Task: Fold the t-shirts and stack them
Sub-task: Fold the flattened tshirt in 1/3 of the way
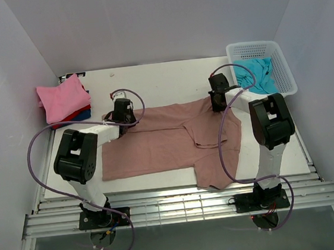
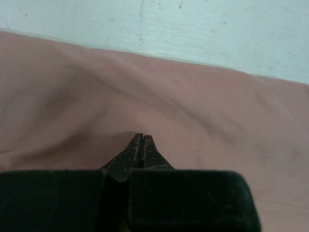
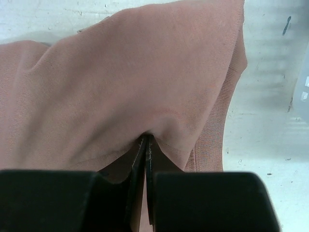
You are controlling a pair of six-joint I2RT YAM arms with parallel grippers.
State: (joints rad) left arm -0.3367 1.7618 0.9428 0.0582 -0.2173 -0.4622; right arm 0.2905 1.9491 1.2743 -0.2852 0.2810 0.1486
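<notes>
A large dusty rose-brown t-shirt (image 1: 157,147) lies spread across the middle of the white table, its right part folded over toward the near edge. At the shirt's far left edge my left gripper (image 1: 123,113) is shut, pinching the cloth. In the left wrist view creases in the cloth (image 2: 203,111) run toward the closed tips of that gripper (image 2: 142,137). My right gripper (image 1: 217,100) is shut on the shirt's far right edge. The right wrist view shows the fabric (image 3: 120,72) bunched into that gripper (image 3: 146,138), with a hemmed edge beside it.
A folded stack with a bright pink t-shirt (image 1: 62,99) on top and red and dark blue ones beneath sits at the far left. A white lattice basket (image 1: 287,73) at the far right holds a turquoise t-shirt (image 1: 256,72). White walls enclose the table.
</notes>
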